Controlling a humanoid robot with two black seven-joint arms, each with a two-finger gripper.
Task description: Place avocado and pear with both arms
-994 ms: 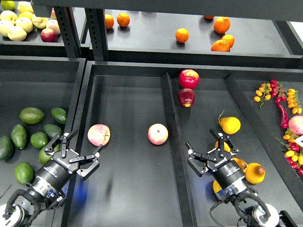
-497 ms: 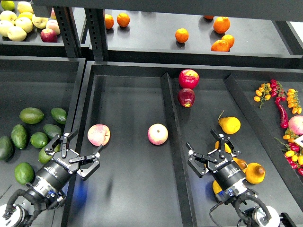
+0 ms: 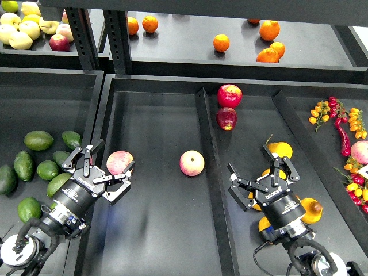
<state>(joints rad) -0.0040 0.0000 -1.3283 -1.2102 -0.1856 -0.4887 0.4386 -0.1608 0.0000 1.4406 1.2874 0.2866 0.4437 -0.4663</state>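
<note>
The dark, elongated avocado lies among several green avocados in the left bin. My left gripper is open and empty, to the right of them, over the bin wall and right next to a pink-yellow apple. The orange-yellow pear with a brown blotch lies in the right bin, low down. My right gripper is open and empty, up and to the left of that pear, over other yellow pears; another yellow pear lies just beyond its fingers.
A second pink-yellow apple lies in the middle bin. Two red apples lie past the divider. Oranges sit on the back shelf. Red chillies and small orange fruits are at the far right.
Both grippers have moved forward: the left up and right to the pink apple, the right up toward the yellow pear. No fruit has moved.
</note>
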